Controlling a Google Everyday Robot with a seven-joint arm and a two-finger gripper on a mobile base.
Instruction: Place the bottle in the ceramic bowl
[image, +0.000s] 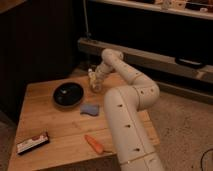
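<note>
The ceramic bowl (69, 94) is round, shallow and glossy black, and sits on the wooden table (50, 125) left of centre. The small whitish bottle (91, 75) stands upright near the table's far edge, just right of the bowl. My gripper (95, 85) points down at the bottle, right against it, at the end of the white arm (125, 100) that reaches in from the lower right. The lower part of the bottle is hidden by the gripper.
A blue cloth-like object (90, 108) lies just in front of the bowl. An orange object (93, 143) lies near the front edge. A dark packet (33, 143) lies at the front left. A dark shelf unit (150, 55) stands behind the table.
</note>
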